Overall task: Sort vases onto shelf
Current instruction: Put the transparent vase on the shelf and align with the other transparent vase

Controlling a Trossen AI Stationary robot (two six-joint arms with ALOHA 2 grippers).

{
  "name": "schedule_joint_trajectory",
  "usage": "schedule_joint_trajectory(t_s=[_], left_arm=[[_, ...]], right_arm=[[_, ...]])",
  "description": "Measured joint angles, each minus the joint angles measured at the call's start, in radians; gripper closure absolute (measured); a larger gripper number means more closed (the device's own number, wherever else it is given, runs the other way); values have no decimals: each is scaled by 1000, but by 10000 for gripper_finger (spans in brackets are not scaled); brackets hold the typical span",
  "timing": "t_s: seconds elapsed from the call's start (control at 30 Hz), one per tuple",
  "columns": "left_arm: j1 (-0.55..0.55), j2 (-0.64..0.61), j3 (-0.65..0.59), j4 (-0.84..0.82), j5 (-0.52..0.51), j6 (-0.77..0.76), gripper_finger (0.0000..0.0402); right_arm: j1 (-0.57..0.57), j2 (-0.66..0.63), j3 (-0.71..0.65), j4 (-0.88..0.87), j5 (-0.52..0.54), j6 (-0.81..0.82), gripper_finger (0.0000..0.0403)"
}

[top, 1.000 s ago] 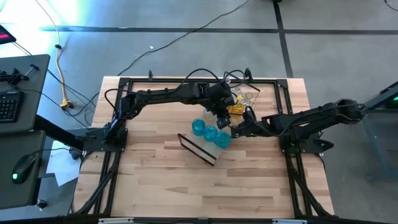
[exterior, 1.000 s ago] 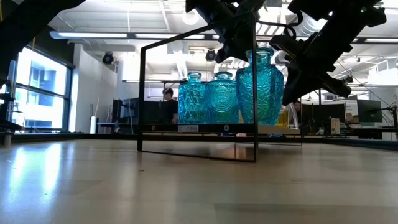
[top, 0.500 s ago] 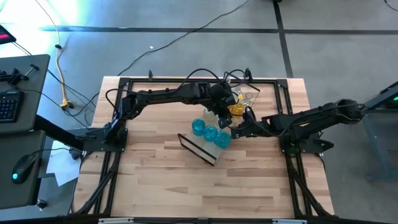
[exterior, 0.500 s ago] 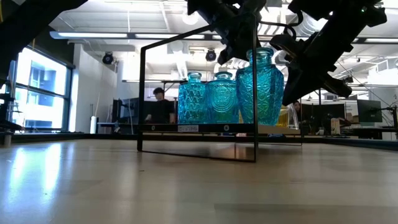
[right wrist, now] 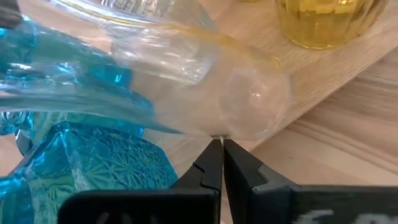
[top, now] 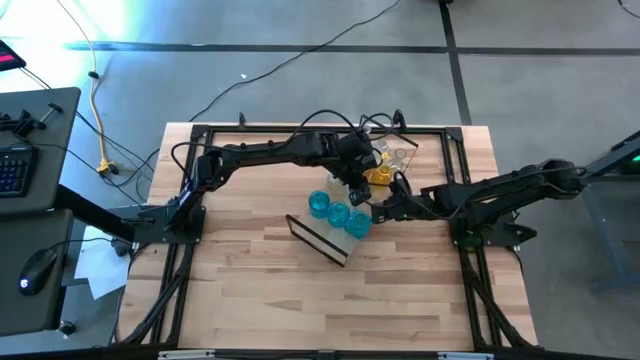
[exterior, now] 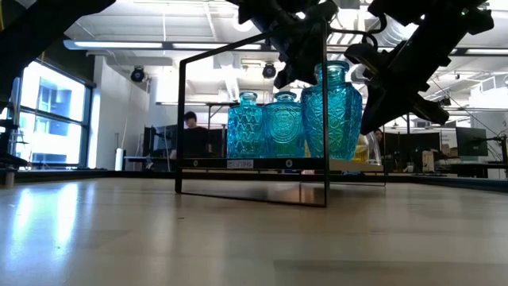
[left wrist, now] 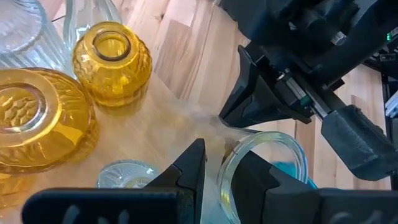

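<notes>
Wood shelf [top: 330, 245] — left gripper [left wrist: 214, 171] pinches clear vase [left wrist: 264, 163] rim beside teal vases [exterior: 287, 119].
Vase tilted below left gripper; right gripper [right wrist: 217, 152], fingers together, touches its side — left nearer.

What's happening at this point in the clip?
Both arms are working over the shelf. Three teal vases stand on it in a row. The left gripper pinches the rim of a clear vase beside them. The right gripper, shut, presses its tips against that vase. Yellow vases stand behind.
</notes>
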Motion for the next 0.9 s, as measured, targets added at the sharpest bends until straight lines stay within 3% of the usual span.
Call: schedule_joint_trajectory(t_s=[0.63,0.9], left_arm=[[-2,0,-1,19,-6,27,349],[-4,2,-1,23,7,24,316]], right_arm=[[1,0,0,7,-1,-14,403],[1,-1,0,12,7,-19,403]])
